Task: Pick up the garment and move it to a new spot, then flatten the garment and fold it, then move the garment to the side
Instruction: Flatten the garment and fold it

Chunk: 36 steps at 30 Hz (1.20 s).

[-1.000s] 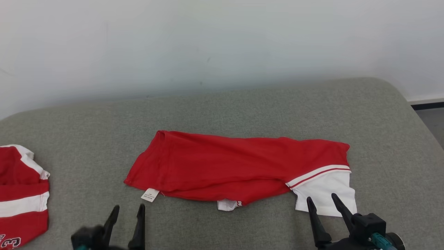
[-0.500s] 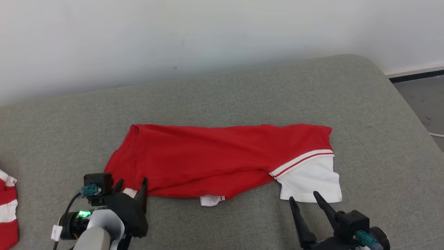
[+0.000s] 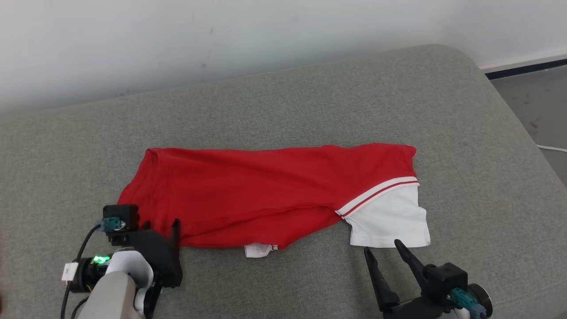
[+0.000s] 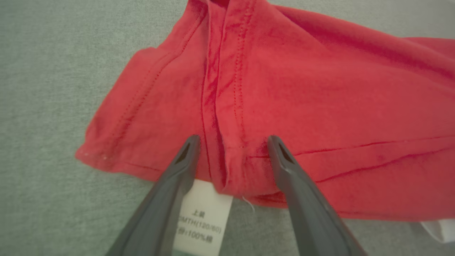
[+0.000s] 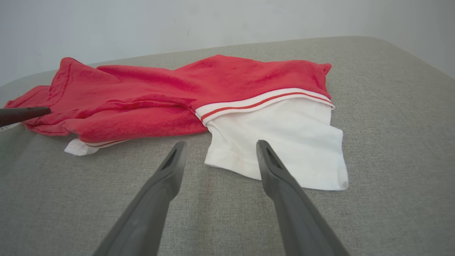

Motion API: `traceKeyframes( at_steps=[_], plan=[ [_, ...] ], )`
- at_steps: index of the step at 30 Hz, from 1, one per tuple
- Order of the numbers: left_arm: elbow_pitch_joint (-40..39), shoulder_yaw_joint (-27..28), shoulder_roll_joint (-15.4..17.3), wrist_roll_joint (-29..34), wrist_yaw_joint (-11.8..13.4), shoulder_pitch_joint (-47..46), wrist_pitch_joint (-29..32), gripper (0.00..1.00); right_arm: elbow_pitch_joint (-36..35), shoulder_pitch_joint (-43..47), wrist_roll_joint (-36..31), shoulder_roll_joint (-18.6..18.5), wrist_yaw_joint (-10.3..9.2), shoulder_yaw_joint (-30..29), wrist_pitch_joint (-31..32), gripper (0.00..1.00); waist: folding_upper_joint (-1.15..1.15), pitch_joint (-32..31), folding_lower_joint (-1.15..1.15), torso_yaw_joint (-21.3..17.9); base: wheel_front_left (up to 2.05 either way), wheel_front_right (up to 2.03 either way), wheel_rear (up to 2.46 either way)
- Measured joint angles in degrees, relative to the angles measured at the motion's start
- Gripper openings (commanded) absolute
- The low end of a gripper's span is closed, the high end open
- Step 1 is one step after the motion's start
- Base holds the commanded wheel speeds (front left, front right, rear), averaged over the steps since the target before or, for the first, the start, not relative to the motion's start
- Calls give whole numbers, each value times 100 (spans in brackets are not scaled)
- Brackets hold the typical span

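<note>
Black left claw (image 3: 161, 227), teal connector (image 3: 113, 223), pale forearm (image 3: 113, 296)

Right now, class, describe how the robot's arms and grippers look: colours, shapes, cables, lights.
The left gripper and right gripper each have two long dark grey fingers tapering to points. Behind each sits a black block with a teal plug. The left arm shows a pale grey forearm, a green light and a black cable carrying a small white tag.

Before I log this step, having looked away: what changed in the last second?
The left gripper advanced onto the garment at its left hem, open jaws straddling a seam by the label; nothing gripped. Head camera shifted. Garment stayed put; open right gripper sank a little.
</note>
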Motion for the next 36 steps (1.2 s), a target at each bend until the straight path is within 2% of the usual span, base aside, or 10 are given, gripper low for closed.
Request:
traceKeyframes(
  at_steps=[1,6,14,18,26,32,36],
  plan=[
    [14,-14,-1,0,-9,-24,-32,0,11,-12,5,2,0,-3,-2,100,0,15,0,8,0,0,0],
    [134,-71,-34,-102,-100,-89,-108,0,60,-80,10,7,0,-29,-27,100,0,35,0,84,0,0,0],
    [-143,-77,-157,-309,-183,-59,-726,0,125,-79,9,16,0,-152,-58,100,0,-26,0,260,0,0,0],
    [-622,-123,-241,-641,-289,337,-917,0,110,-24,-9,18,0,-252,-102,100,0,-101,-1,409,0,0,0],
    [-2178,-89,-298,-1424,-336,1580,-686,0,54,154,-19,26,0,-378,-48,100,0,-309,-1,722,0,0,0],
    [-3418,-112,-320,-1692,-37,2520,-315,0,24,196,-20,32,0,-401,1,100,-1,-455,-1,874,0,0,0],
    [-3563,-156,-207,-1560,113,2909,-247,0,21,209,-20,36,0,-403,10,100,-1,-514,-1,914,0,0,0]
  ],
)
